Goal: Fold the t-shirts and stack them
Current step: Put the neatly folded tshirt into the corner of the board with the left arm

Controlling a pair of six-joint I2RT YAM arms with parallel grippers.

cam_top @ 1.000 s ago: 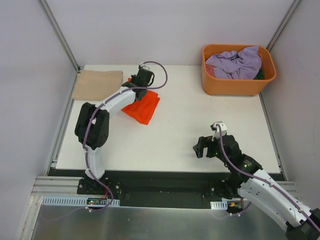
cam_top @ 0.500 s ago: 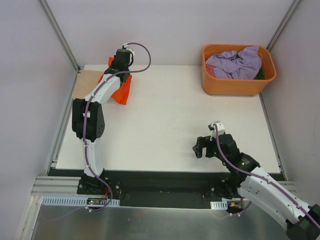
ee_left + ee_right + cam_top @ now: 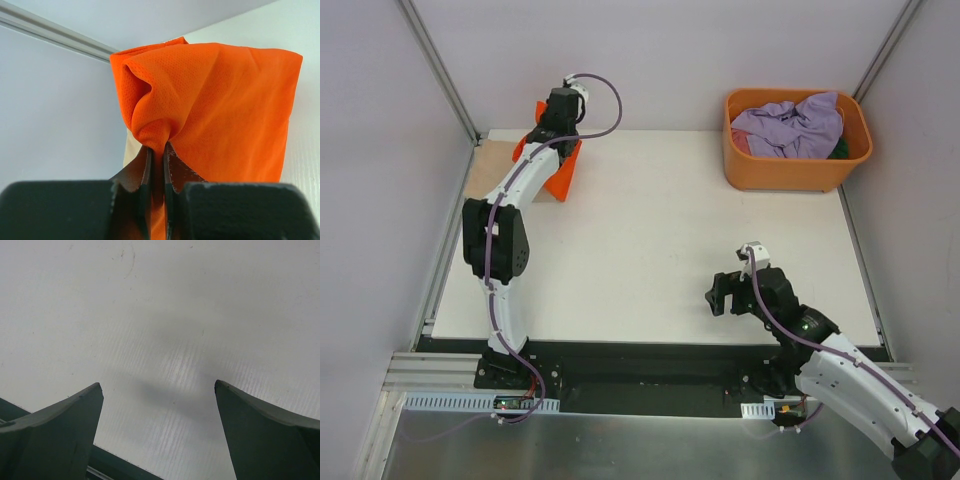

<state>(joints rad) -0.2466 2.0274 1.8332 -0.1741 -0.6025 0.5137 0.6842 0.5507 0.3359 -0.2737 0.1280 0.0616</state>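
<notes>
My left gripper [image 3: 553, 128] is shut on a bunch of the bright orange t-shirt [image 3: 561, 174] and holds it hanging over the table's far left corner. In the left wrist view the folded orange t-shirt [image 3: 220, 105] droops from the closed gripper [image 3: 157, 148]. The tan t-shirt [image 3: 486, 152] lies flat beneath it, mostly hidden; a sliver of the tan t-shirt [image 3: 131, 150] shows beside the left finger. The lavender t-shirt [image 3: 790, 128] and a dark green t-shirt [image 3: 840, 150] lie crumpled in the basket. My right gripper [image 3: 720, 297] is open and empty; in its wrist view the gripper [image 3: 157, 385] hovers over bare table.
The orange plastic basket [image 3: 790, 175] stands at the table's far right corner. The white table [image 3: 670, 240] is bounded by grey walls at the left, back and right, with a metal rail [image 3: 55, 32] close to the left gripper.
My left arm has carried the orange t-shirt from the left middle of the table back to the far left corner, over the tan t-shirt. The right arm has barely moved.
</notes>
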